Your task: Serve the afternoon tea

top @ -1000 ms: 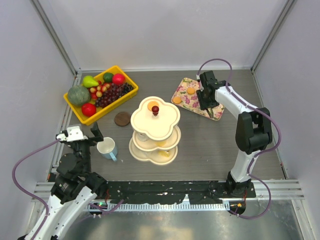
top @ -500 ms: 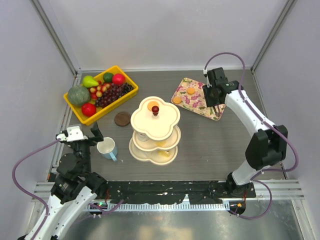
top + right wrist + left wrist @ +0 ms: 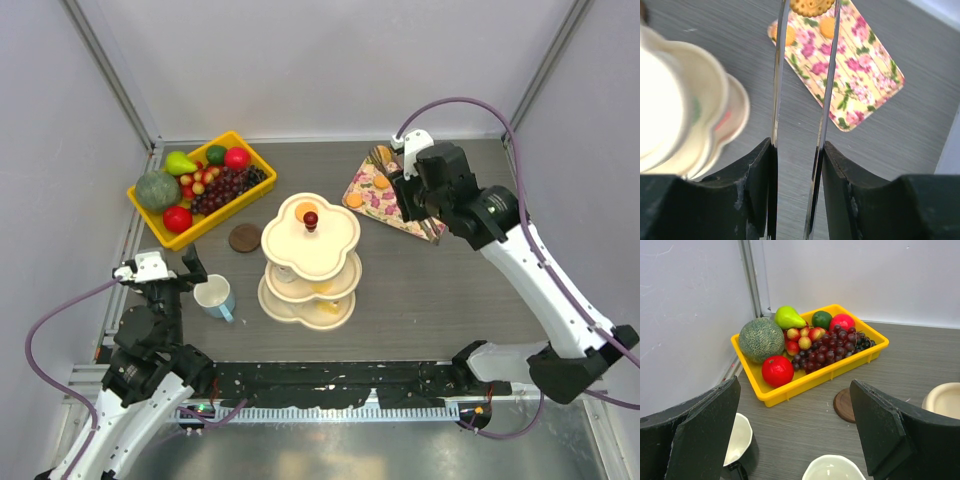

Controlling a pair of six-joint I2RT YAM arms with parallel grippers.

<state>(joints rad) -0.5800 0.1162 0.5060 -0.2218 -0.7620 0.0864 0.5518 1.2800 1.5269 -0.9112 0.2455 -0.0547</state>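
The cream three-tier stand (image 3: 311, 250) with its red knob (image 3: 311, 218) stands mid-table, with an orange biscuit on the top tier. It also shows blurred in the right wrist view (image 3: 670, 110). My right gripper (image 3: 408, 192) (image 3: 797, 145) is shut on metal tongs (image 3: 779, 75), which pinch a round biscuit (image 3: 812, 5) above the floral tray (image 3: 425, 222) (image 3: 860, 75). Two more biscuits (image 3: 827, 27) lie on the tray. My left gripper (image 3: 172, 278) (image 3: 795, 435) is open and empty. Below it are the dark mug (image 3: 737, 450) and the pale blue mug (image 3: 215, 296) (image 3: 832, 467).
A yellow bin of fruit (image 3: 150, 210) (image 3: 805, 382) sits at the back left. A brown round coaster (image 3: 244, 237) (image 3: 845, 405) lies between the bin and the stand. White walls and metal posts enclose the table.
My right arm has risen and swung toward the camera, lifting the tongs up from the floral tray. The left arm has not moved.
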